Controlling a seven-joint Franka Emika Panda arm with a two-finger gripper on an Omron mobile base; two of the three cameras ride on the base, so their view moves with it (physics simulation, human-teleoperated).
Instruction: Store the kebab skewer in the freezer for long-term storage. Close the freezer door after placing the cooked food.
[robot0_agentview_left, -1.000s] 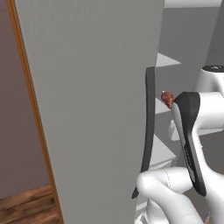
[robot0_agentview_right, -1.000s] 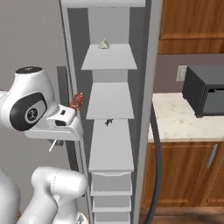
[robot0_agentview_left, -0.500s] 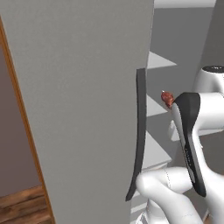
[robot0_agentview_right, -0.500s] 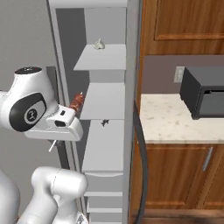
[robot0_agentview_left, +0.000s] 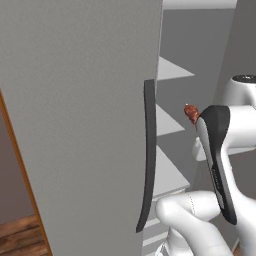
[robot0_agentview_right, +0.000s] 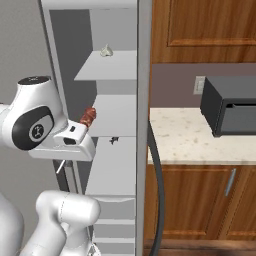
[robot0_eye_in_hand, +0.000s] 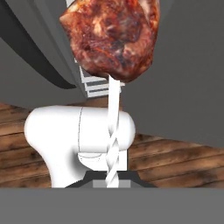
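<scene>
The kebab skewer (robot0_eye_in_hand: 113, 39) fills the hand view: a reddish-brown meat chunk on a thin pale stick. My gripper (robot0_eye_in_hand: 113, 181) is shut on the stick's lower end. From the right base view the kebab skewer (robot0_agentview_right: 88, 116) points up from the gripper (robot0_agentview_right: 80, 130), in front of the freezer (robot0_agentview_right: 112, 117), level with its middle white shelf. The freezer door (robot0_agentview_right: 144, 100) stands open and edge-on, its dark handle (robot0_agentview_right: 158, 190) on its right. In the left base view the kebab skewer (robot0_agentview_left: 190, 112) peeks from behind my arm, right of the shelves (robot0_agentview_left: 167, 122).
A plain grey door (robot0_agentview_left: 75, 125) with a dark handle (robot0_agentview_left: 147, 155) stands shut, close on my left. A small pale item (robot0_agentview_right: 106, 50) lies on the top shelf. Right of the freezer door are a stone counter (robot0_agentview_right: 190, 135), a dark microwave (robot0_agentview_right: 232, 105) and wooden cabinets (robot0_agentview_right: 200, 30).
The whole scene has slid left in both base views, so the base has moved. My arm keeps its pose with the skewer still held.
</scene>
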